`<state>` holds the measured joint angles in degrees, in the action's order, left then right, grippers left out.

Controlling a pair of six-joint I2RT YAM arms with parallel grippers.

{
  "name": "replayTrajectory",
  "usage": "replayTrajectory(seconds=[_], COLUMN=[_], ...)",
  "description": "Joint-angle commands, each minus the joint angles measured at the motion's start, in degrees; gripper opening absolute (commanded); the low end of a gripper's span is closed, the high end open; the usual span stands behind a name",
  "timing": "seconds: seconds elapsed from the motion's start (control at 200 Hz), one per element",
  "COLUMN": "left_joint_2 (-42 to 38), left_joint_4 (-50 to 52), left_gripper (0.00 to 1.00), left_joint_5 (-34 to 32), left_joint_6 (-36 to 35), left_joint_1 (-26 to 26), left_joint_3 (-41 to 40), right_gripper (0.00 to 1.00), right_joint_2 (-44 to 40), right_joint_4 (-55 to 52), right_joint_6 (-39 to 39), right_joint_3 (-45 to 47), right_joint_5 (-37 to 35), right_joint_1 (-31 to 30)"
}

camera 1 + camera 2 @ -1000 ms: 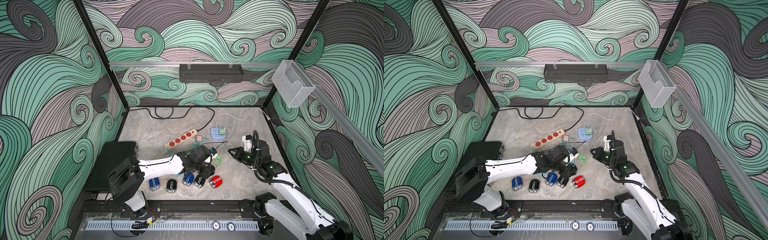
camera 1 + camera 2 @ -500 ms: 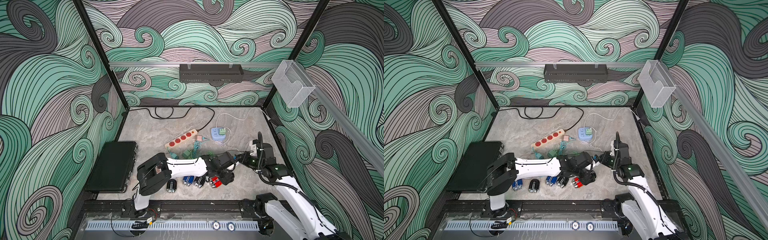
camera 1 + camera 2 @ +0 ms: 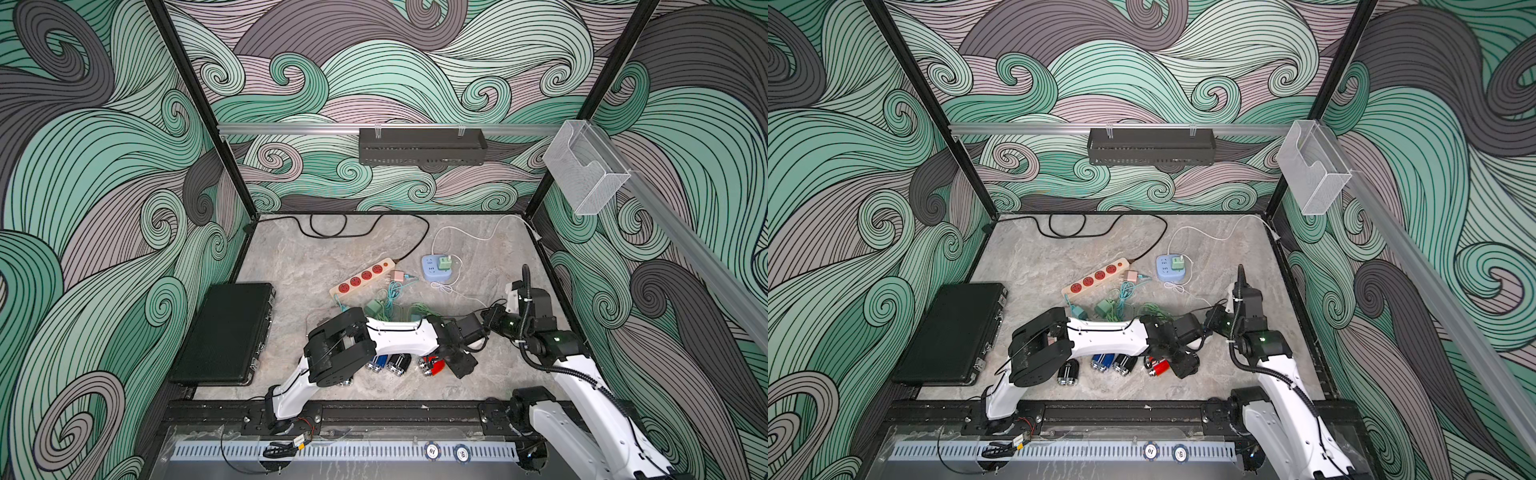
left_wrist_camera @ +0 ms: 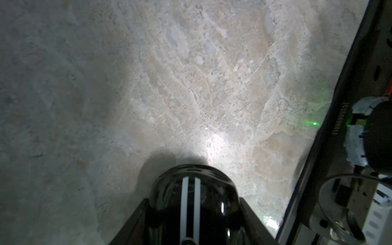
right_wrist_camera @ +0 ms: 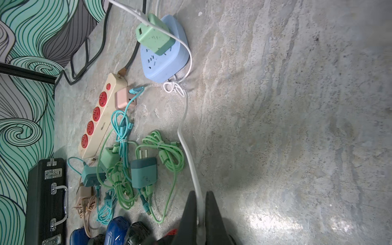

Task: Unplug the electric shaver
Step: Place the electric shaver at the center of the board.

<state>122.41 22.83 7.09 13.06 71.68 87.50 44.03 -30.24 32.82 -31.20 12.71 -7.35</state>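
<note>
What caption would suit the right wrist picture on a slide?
Right end effector pinches the white cable running to a green charger in the blue socket cube.

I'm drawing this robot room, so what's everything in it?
electric shaver: one, black with white stripes, front
spare shavers: five, blue, black, red, front row
power strip: one, cream with red sockets, middle
socket cube: one, blue, right of strip
charger: one, green, plugged into cube
cable: one, white, from charger
adapter: one, pink, beside strip
loose chargers: several, green, teal, front of strip
case: one, black, left side
wall basket: one, black, back wall
holder: one, clear, right wall
left gripper: one, black, shut on electric shaver
right gripper: one, black, shut on cable
</note>
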Motion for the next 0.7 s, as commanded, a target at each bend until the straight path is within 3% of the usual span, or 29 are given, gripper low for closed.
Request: replayTrajectory(seconds=[0.0,0.1,0.29,0.47,0.696], left_joint_2=[1.6,2.3,1.5,-2.7,-12.7], left_joint_4=[0.0,0.6,0.8,-0.3,-1.1], left_gripper=[0.37,0.39,0.63,0.79,0.86], left_joint_5=[1.6,1.4,0.0,-1.6,-8.9], left_joint_6=[-1.9,-1.9,-1.9,-2.2,-1.3], left_joint_1=[0.8,0.8,0.8,0.8,0.5], left_joint_3=[2.9,3.5,3.3,1.6,-3.9], right_gripper=[0.0,0.0,0.0,0.0,0.04], right_joint_2=[-0.3,-0.4,-1.1,-0.5,2.8], right_joint_4=[0.0,-0.1,0.0,1.4,3.2], right_joint_6=[-0.6,-0.6,-0.5,-2.0,-2.8], right_joint_3=[0.4,0.5,0.9,1.1,0.8], right_joint_5=[2.3,2.5,3.4,7.8,11.4], right_joint_1=[0.1,0.2,0.5,0.5,0.5])
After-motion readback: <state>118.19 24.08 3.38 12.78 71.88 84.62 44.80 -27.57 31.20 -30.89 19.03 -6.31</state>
